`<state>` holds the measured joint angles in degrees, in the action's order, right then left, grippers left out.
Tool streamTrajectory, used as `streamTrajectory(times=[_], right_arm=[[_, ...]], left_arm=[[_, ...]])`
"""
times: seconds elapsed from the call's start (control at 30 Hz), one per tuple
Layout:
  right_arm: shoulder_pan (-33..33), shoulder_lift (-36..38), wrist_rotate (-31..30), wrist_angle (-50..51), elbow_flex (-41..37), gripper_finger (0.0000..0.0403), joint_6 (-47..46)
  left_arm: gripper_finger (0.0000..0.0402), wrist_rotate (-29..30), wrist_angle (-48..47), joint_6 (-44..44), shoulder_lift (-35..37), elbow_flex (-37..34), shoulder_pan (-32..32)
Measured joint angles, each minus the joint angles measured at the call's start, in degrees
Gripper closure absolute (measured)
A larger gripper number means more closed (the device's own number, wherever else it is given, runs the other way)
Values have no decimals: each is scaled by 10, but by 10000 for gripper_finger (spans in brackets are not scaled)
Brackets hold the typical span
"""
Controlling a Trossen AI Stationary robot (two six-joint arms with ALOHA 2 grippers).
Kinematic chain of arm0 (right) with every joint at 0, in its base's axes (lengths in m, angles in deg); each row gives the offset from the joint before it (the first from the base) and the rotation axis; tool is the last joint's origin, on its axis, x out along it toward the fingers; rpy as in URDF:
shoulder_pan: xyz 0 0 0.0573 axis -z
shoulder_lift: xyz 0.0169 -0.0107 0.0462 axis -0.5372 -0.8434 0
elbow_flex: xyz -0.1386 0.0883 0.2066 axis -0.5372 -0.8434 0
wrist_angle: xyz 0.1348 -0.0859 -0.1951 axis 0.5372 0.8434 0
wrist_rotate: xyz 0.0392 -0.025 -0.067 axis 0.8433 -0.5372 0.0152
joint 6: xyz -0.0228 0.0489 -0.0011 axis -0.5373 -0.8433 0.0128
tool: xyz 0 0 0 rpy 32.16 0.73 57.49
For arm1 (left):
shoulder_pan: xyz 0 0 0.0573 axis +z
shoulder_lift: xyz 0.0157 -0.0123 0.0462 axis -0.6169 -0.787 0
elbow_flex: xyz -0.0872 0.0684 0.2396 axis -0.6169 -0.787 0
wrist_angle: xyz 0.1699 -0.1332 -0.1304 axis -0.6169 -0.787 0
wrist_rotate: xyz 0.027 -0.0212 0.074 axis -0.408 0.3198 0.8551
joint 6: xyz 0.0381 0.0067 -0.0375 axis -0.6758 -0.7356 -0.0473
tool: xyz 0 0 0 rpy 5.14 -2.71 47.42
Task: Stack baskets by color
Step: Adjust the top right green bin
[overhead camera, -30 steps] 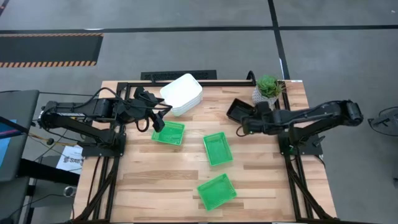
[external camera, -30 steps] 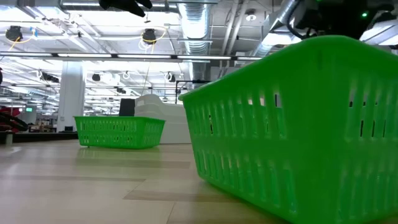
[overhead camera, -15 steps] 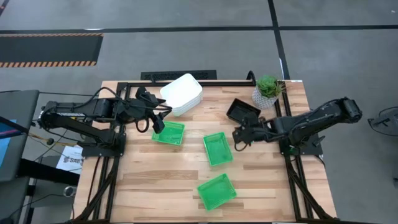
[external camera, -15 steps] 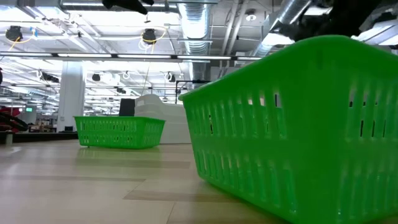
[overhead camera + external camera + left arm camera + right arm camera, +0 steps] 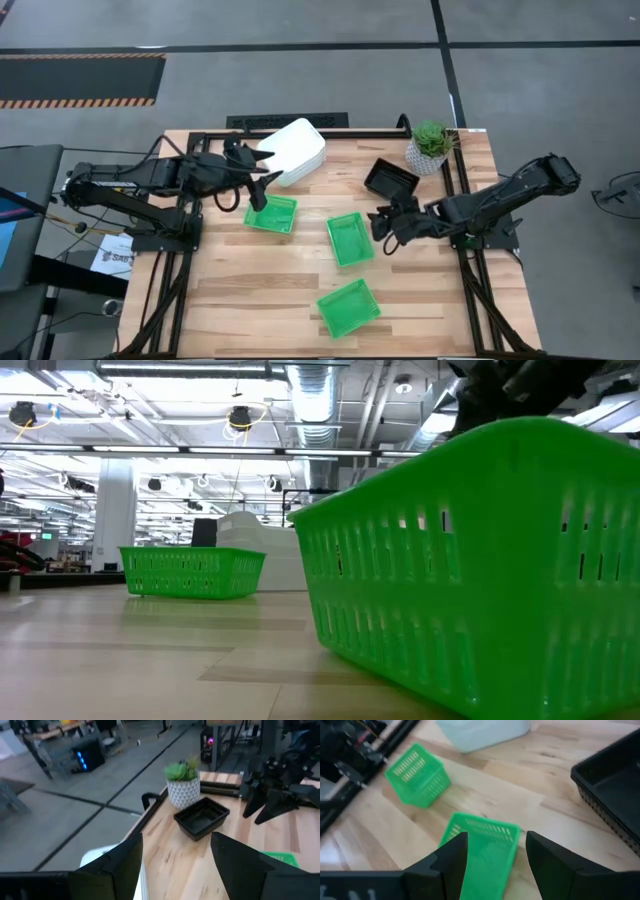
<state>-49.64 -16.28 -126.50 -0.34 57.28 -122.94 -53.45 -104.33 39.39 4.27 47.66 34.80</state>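
Observation:
Three green baskets lie apart on the table: one [image 5: 271, 213] at mid-left, one [image 5: 350, 239] in the middle, one [image 5: 348, 308] near the front edge. A stack of white baskets [image 5: 293, 150] stands at the far edge, and a black basket [image 5: 392, 179] at the far right. My left gripper [image 5: 258, 190] hovers open between the white stack and the mid-left green basket. My right gripper [image 5: 382, 230] hovers open just right of the middle green basket [image 5: 482, 845], and nothing is between its fingers [image 5: 547, 865].
A small potted plant [image 5: 431, 143] stands at the far right corner, beside the black basket [image 5: 201, 817]. Black frame rails run along the table's left, right and far edges. Bare wood lies at the near left and near right of the table.
My right gripper has swung from over the black basket toward the table's near edge and is still moving, now beside the middle green basket, tipping up from its steep downward slant. The black basket stays where it was. My left gripper has tipped up a little in place.

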Motion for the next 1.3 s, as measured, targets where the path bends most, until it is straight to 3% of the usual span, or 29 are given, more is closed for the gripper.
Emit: streamTrajectory(times=[0.27, 0.6, 0.9, 1.03, 1.3], right_arm=[[-8, 0, -3, -49, 0, 182, 0], [-25, -51, -3, -128, 0, 182, -2], [-18, -94, -2, -209, 0, 182, 4], [-14, -72, -2, -265, 0, 182, 59], [-23, -25, -1, -316, 41, 182, 227]], left_arm=[[178, -15, 30, -41, 0, 0, 0], [178, -144, 21, 28, 0, 0, 0], [178, -178, 23, 51, -3, 0, 0], [178, -218, 22, 46, -2, 0, 0], [178, -383, 50, 41, 3, 9, 0]])
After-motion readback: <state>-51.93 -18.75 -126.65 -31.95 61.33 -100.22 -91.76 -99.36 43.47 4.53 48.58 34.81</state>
